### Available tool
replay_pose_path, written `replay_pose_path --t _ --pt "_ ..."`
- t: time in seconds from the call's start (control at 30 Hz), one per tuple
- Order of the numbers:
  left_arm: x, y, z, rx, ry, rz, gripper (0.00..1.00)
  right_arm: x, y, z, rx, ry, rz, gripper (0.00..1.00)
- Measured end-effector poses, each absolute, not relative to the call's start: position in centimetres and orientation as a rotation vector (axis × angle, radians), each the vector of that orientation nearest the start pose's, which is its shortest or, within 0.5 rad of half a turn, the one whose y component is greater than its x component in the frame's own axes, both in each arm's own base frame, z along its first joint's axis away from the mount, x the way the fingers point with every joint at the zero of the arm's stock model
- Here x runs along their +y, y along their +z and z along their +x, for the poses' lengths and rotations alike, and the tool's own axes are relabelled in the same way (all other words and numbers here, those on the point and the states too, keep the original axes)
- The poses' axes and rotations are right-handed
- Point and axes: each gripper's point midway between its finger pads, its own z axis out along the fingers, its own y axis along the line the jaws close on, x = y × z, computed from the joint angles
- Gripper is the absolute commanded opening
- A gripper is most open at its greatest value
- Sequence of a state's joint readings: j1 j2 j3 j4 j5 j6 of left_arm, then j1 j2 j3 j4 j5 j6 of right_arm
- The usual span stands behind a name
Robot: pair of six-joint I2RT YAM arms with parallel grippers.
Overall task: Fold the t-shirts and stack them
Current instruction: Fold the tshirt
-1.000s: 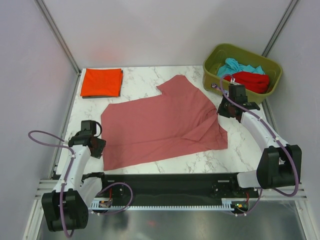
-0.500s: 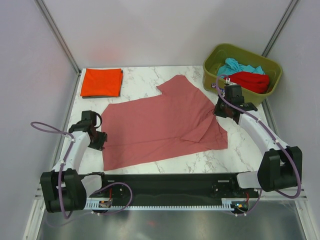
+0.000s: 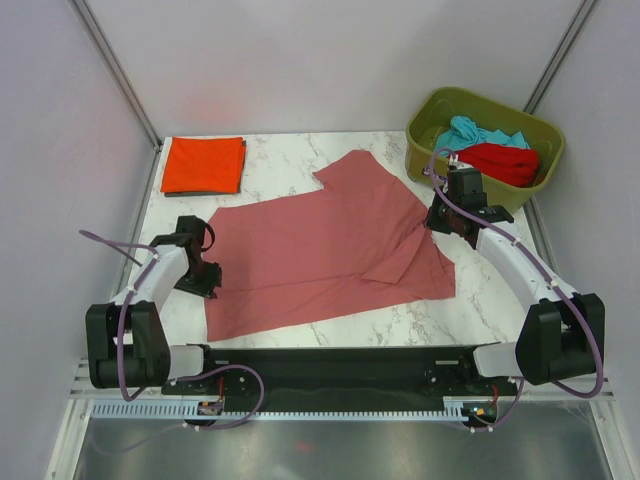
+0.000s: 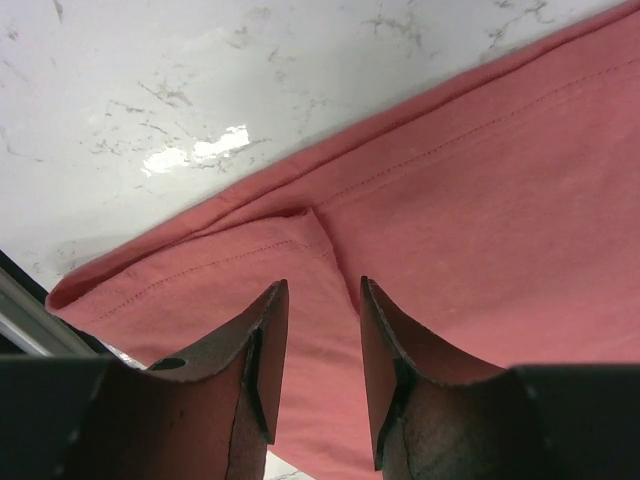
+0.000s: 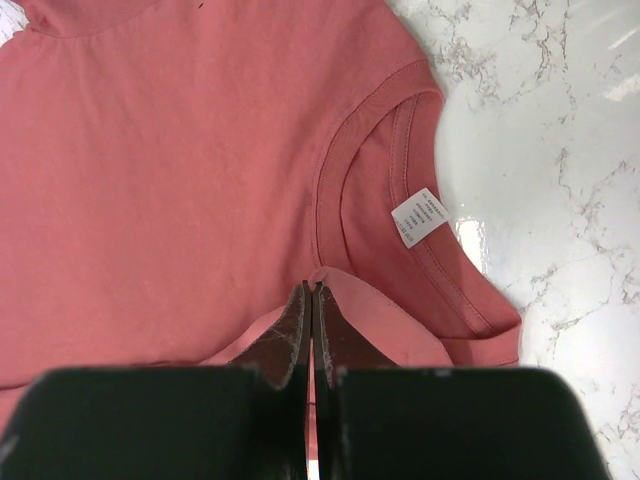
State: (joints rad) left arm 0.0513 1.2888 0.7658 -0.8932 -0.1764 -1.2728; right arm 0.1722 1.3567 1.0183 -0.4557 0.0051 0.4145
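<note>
The pink t-shirt [image 3: 320, 250] lies spread on the counter [image 3: 490, 300]. The right hand [image 5: 312, 298] is pinched closed on a cloth fold beside the collar. The left hand [image 4: 318, 300] is partly open over the hem, gripping nothing. Best next move is probably for the left to close on the hem, then both lift evenly.

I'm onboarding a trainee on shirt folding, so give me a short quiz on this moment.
1. True or false: the right gripper is shut on a fold of the pink t-shirt.
2. The left gripper is: A shut on that shirt's hem, B open over the hem, C out of view.
3. Fill in: the folded orange t-shirt lies at the table's far-____ corner.
Key: 1 true; 2 B; 3 left.
</note>
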Motion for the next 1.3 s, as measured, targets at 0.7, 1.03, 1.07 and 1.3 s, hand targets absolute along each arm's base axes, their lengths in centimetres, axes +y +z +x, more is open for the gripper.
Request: replay_pose_path --t 0.7,1.03,1.07,1.3 --pt "-0.3 2.2 21.4 2.338 0.273 -1.778 0.36 7.7 14.2 35.5 2.362 0.257 0.289 0.01" --pt "0.2 2.2 21.5 2.314 0.300 -1.772 0.02 7.5 14.2 35.5 2.359 0.235 0.294 0.00" --pt "0.3 2.3 21.5 2.310 0.298 -1.770 0.02 7.4 14.1 35.5 2.358 0.227 0.295 0.00" --pt "0.6 3.2 21.1 2.285 0.304 -1.757 0.02 6.9 14.1 36.3 2.355 0.161 0.316 0.00"
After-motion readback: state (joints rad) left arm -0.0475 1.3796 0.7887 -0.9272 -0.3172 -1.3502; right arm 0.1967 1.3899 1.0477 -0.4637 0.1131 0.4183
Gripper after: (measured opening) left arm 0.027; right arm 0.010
